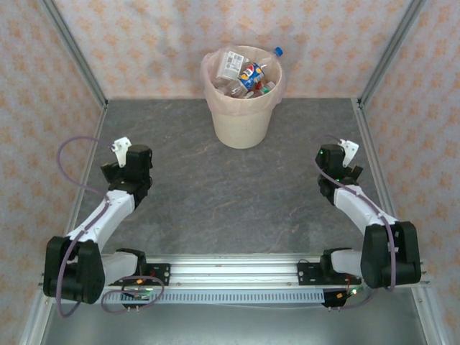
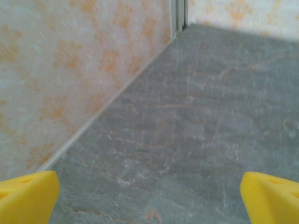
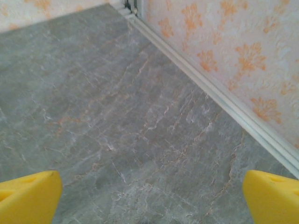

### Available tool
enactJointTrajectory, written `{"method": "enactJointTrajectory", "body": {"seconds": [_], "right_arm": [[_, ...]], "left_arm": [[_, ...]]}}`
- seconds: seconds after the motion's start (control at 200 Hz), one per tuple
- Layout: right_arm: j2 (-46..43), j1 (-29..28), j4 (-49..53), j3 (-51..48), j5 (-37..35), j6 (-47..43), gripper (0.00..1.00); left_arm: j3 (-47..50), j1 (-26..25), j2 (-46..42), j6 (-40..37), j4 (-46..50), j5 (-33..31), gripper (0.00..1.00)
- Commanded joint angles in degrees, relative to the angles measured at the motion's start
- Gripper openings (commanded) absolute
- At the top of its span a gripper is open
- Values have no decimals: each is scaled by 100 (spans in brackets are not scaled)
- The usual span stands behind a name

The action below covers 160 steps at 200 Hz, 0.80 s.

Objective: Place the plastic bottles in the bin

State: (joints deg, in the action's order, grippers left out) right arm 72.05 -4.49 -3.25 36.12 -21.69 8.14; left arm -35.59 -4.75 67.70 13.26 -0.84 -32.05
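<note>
The cream bin (image 1: 244,118) stands at the back middle of the table, lined with a pinkish bag. Several plastic bottles (image 1: 248,74) are piled inside it, one with a blue cap poking over the rim. My left gripper (image 1: 123,159) hovers at the left side of the table, well short of the bin. In the left wrist view the left gripper (image 2: 149,196) is open, with bare table between its yellow fingertips (image 2: 28,196). My right gripper (image 1: 343,162) sits at the right side. In the right wrist view the right gripper (image 3: 152,196) stands open over bare table, yellow fingertips (image 3: 273,196) wide apart.
The grey marbled table (image 1: 230,194) is walled by patterned panels (image 1: 43,108) on the left, back and right. A metal rail (image 1: 230,273) holding both arm bases runs along the near edge.
</note>
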Motion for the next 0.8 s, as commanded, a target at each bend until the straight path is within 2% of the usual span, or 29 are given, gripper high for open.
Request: {"method": "enactJointTrajectory", "body": {"seconds": [0.0,0.19,0.315,0.405,0.46,0.52,0.56,0.6,0.656,0.716,0.796], "right_arm": [[144,122,-578,-128,746,-322,99],[472,321,-1208,-309,1798,-671,99],[701,468,-1686,-410,2248,-793,99],[823,505,-1990,-472,2430,-842,99],[874,510,-2141,-513,2470,-896,99],[928,511,-2380,-588,2469,-932,99],[952,506,-2496,-617,2422,-934,99],[971,511,-2583,-630,2385,-972,99],[1036,517,-3012,-771,2330,-924,99],[1086,519,-3229,-874,2334,-926,99],[1074,519,-4105,-1383,2363,-935,99]], "left_arm": [[425,25,371,-362,-1408,468,100],[574,94,1047,-990,-2200,1228,100],[784,381,1263,-993,-3106,2249,100],[831,401,1586,-1169,-3481,2720,100],[1022,372,1644,-1177,-3839,2656,100],[1423,337,1790,-1154,-4759,2426,100],[1422,292,1676,-1052,-4519,2153,100],[1405,200,1778,-1065,-4694,1821,100],[1225,16,1789,-1082,-4319,1375,100],[1225,-19,1768,-1091,-4332,1287,100],[1231,-23,1773,-1072,-4337,1253,100]]}}
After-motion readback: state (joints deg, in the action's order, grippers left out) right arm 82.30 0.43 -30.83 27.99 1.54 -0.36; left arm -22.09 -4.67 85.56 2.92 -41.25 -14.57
